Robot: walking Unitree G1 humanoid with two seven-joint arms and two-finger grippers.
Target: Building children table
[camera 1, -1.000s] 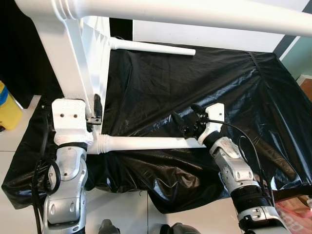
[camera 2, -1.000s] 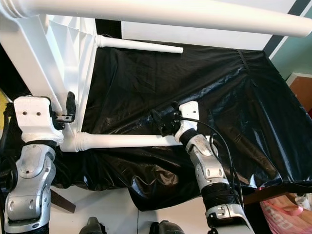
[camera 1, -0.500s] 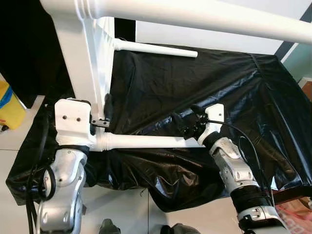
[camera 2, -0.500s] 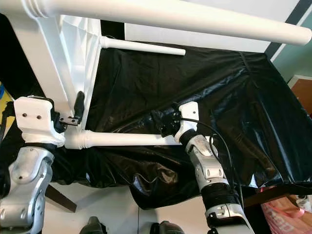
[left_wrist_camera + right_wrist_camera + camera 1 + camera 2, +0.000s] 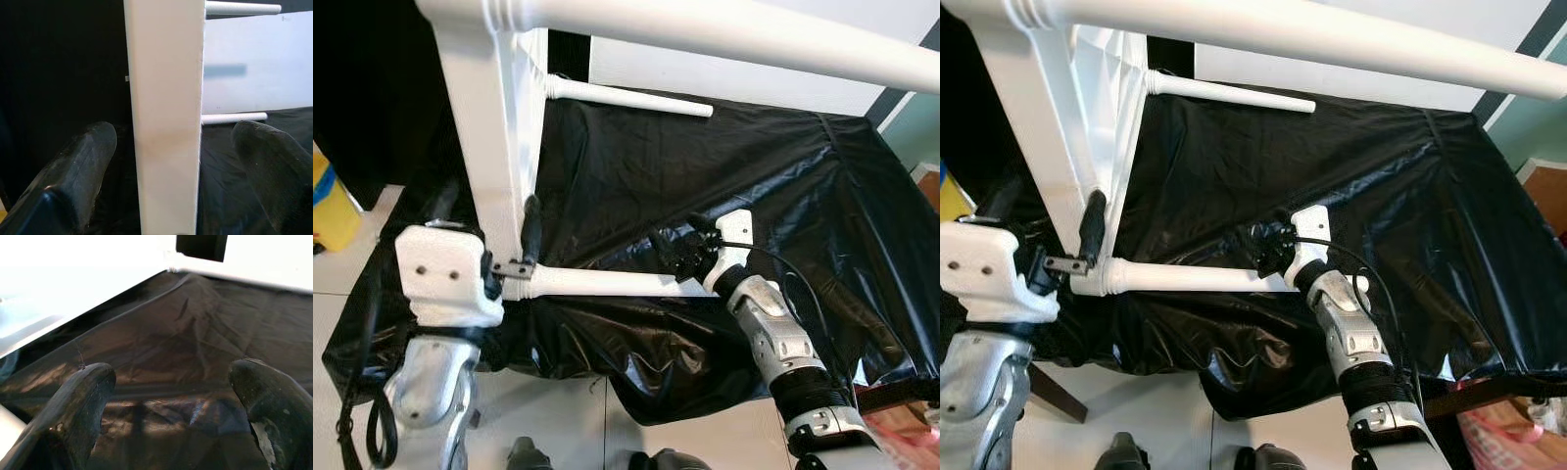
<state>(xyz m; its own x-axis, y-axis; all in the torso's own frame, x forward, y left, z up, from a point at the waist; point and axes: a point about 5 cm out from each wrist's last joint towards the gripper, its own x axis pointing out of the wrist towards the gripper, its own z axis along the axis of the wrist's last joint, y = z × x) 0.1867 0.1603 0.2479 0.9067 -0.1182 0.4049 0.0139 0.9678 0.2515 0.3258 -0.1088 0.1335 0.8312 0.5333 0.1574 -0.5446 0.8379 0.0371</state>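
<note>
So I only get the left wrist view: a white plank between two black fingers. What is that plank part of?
Observer: A small white table tipped on its side on a black sheet. The left gripper straddles its edge by a corner.
Operator: And the other arm?
Observer: The right gripper, open, sits at the free end of the nearest leg.
Operator: Holding it?
Observer: Seemingly not; its wrist view has sheet, not leg, between its fingers.

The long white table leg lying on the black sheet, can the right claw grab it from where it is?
Probably yes. The right claw is open right by the free end of the long white table leg on the black plastic sheet, with nothing between them.
</note>
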